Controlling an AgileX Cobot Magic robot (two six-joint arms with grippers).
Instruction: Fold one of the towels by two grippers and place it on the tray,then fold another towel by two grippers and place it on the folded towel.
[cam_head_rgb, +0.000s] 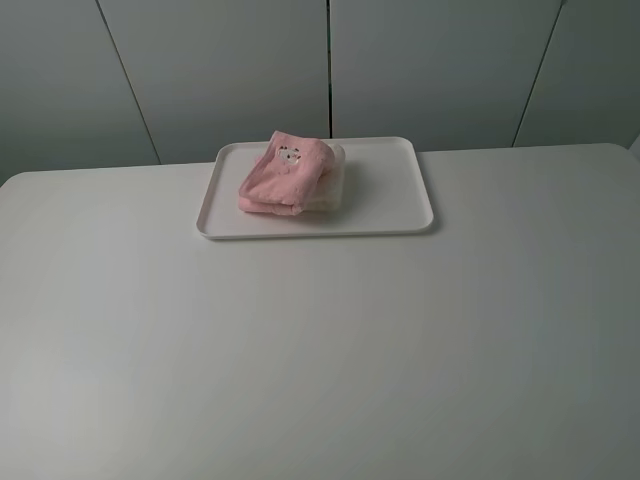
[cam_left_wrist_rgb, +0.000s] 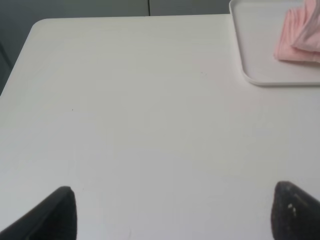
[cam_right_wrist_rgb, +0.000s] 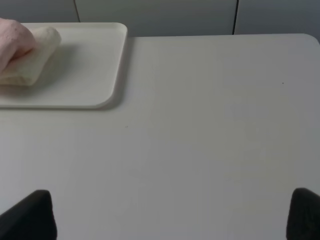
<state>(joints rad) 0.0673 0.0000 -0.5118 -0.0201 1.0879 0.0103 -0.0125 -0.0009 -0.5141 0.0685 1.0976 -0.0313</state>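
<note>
A folded pink towel (cam_head_rgb: 283, 172) lies on top of a folded white towel (cam_head_rgb: 331, 187) on the left half of the white tray (cam_head_rgb: 385, 190), at the table's back middle. The pink towel (cam_left_wrist_rgb: 298, 37) and the tray (cam_left_wrist_rgb: 250, 55) also show in the left wrist view. The right wrist view shows the white towel (cam_right_wrist_rgb: 37, 57), a bit of the pink towel (cam_right_wrist_rgb: 12, 40) and the tray (cam_right_wrist_rgb: 95, 70). My left gripper (cam_left_wrist_rgb: 172, 212) is open and empty over bare table. My right gripper (cam_right_wrist_rgb: 170, 215) is open and empty over bare table. Neither arm shows in the exterior view.
The white table (cam_head_rgb: 320, 340) has a rounded back edge in front of grey wall panels (cam_head_rgb: 230, 70). The right half of the tray holds nothing.
</note>
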